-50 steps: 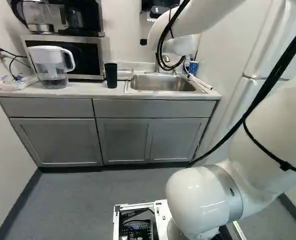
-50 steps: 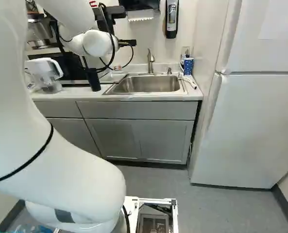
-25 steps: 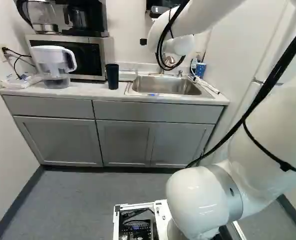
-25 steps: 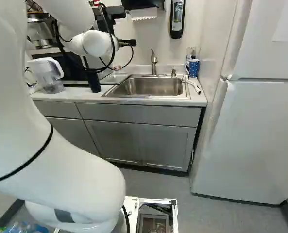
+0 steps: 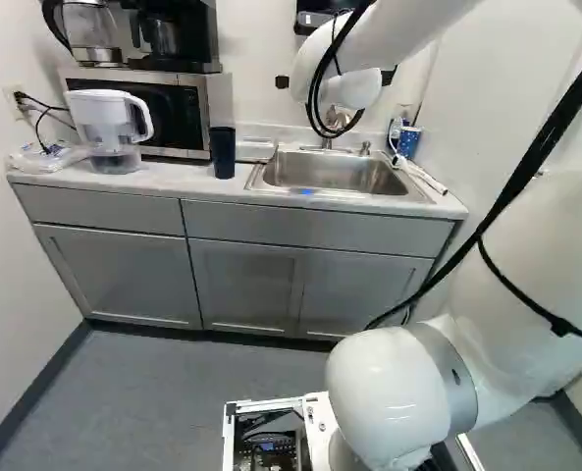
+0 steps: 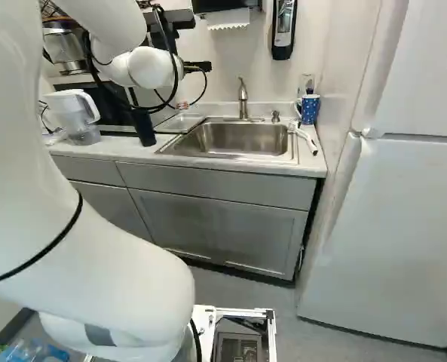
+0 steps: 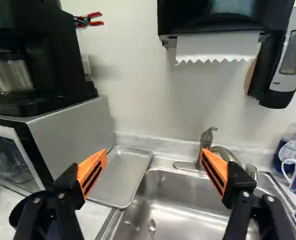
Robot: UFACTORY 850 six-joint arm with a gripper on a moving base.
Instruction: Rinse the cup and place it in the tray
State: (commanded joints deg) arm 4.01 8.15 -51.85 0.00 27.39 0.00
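I've got the counter (image 5: 178,180) running across the far side, with the fridge (image 6: 381,234) to its right and nearer me. My arm (image 6: 80,234) reaches out toward the counter. The microwave (image 5: 210,103) sits at the left, coffee maker (image 5: 178,37) on top, and here's the sink (image 6: 234,139) right of it. On the wall above hangs the towel dispenser (image 7: 210,19), a strip of paper showing. The gripper (image 6: 198,66) is up over the counter, released, fingers spread wide, nothing between them. In the wrist view the tray (image 7: 123,175) lies ahead, flat and metal, between microwave and sink. The pitcher (image 5: 96,116) stands in front of the microwave. And there's the cup (image 5: 223,154), dark and upright on the counter, left of the sink, near the microwave's right end. The tap (image 6: 243,98) rises behind the sink; the dotted mug (image 6: 309,111) is at the far right corner. Smallest of all, a spoon (image 7: 152,228) down in the sink.
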